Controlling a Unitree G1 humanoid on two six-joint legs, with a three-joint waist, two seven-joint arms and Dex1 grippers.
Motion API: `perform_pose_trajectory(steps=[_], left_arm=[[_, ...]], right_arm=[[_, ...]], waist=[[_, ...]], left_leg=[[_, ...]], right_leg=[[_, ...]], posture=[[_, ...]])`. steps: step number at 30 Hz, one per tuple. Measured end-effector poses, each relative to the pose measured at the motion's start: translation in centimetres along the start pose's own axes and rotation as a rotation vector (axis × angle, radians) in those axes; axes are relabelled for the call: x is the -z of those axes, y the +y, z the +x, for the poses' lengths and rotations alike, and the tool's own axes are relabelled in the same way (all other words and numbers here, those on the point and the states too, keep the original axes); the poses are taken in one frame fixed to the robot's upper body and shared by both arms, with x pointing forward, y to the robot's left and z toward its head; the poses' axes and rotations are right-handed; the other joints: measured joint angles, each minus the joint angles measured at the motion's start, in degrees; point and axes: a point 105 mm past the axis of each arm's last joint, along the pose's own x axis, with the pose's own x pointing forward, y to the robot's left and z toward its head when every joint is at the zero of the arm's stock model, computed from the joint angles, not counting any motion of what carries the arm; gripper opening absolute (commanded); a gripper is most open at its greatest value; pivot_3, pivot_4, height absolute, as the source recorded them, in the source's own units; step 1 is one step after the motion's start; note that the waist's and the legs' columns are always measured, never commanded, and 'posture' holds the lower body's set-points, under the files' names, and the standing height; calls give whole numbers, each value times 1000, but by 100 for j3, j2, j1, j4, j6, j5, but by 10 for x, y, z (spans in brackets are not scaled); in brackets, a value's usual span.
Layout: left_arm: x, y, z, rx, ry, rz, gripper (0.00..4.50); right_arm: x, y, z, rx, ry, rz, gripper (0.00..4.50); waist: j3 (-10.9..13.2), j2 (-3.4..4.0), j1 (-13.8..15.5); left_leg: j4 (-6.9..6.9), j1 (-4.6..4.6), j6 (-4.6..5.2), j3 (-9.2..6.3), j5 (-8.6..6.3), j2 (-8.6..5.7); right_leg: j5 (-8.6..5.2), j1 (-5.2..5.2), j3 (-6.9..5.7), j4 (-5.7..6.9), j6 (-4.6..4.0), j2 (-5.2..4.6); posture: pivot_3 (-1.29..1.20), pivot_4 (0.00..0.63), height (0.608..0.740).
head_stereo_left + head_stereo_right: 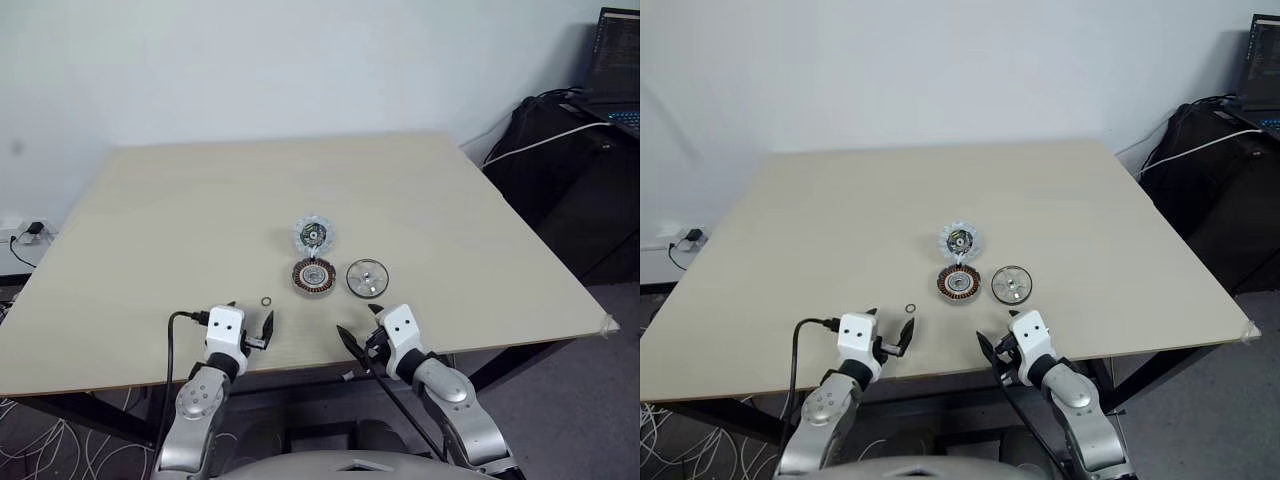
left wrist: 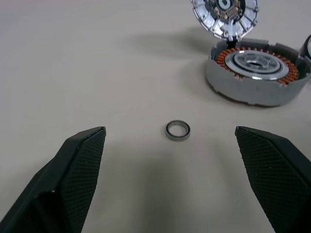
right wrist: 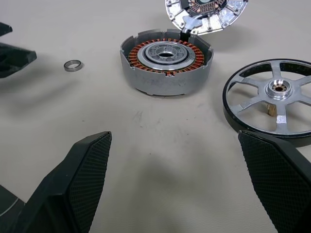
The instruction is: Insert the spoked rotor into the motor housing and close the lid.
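- On a pale wooden table (image 1: 200, 200), three motor parts sit in a tight cluster: the motor housing (image 1: 313, 276) at the centre, copper windings ringing its silver core, open side up.
- The lid (image 1: 315, 235) lies at the housing's twelve o'clock, touching or nearly touching its rim, with its dark-centred face up.
- The spoked rotor (image 1: 367, 277) rests flat at the housing's three o'clock, just beside it and apart from it.
- A small metal ring (image 1: 266, 301) lies loose on the table at the housing's eight o'clock, near the left gripper (image 1: 250, 322).
- The left gripper hovers over the table's near edge with its fingers (image 2: 77, 165) spread wide and nothing between them.
- The right gripper (image 1: 358, 328) likewise hangs near the front edge, fingers (image 3: 82, 174) spread and empty, aimed toward the housing and rotor.
- By the look of it, the job stands at its opening step: nothing is picked up, the housing is empty.
- The next move likely calls for the left gripper to reach straight ahead and pinch the small metal ring.
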Motion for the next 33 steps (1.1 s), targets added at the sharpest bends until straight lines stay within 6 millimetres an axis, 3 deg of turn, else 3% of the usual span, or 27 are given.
perform_pose_trajectory(steps=[16, 24, 33], left_arm=[[10, -6, 3, -19, 69, -124, 4500], [-2, -3, 14, 22, 60, 117, 4500], [10, -12, 24, 109, 185, 45, 4500]], right_arm=[[-1, 0, 1, 2, -2, -1, 4484], [-2, 1, 2, 2, -6, 2, 4484], [-2, 1, 3, 13, -10, 7, 4484]], waist=[[2, -4, 15], [1, -3, 20], [1, -1, 17]], left_leg=[[0, 0, 0, 0, 0, 0], [0, 1, 0, 0, 1, -1], [0, 3, 1, 0, 1, 0]], right_leg=[[0, 0, -1, 0, 0, 1], [1, 1, -1, 1, 0, 2], [1, 1, -1, 3, 1, 4]], posture=[[0, 0, 740], [0, 0, 740], [0, 0, 740]])
